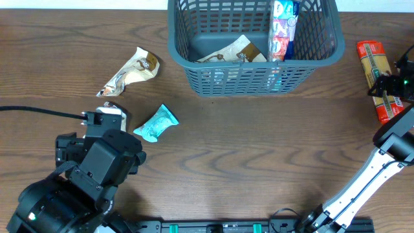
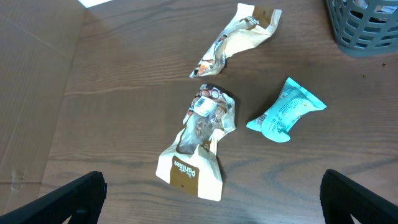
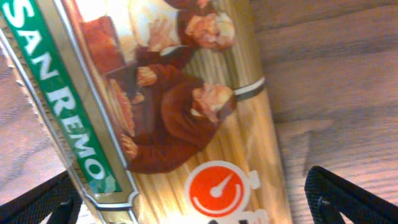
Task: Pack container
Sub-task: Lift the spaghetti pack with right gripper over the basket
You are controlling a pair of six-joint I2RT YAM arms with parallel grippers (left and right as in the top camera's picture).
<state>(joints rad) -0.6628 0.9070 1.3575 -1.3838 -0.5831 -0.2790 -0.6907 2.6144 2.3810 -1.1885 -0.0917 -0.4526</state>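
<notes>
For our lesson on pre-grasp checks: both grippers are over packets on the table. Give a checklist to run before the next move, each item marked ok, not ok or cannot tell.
1. The left gripper is open: ok.
2. The brown snack packet lies centred under it: ok.
3. The teal packet lies apart from that packet: ok.
4. The right gripper is open and straddles the pasta packet: ok.
5. The container has bare floor left: ok.
6. Height of each gripper above its packet: cannot tell.
</notes>
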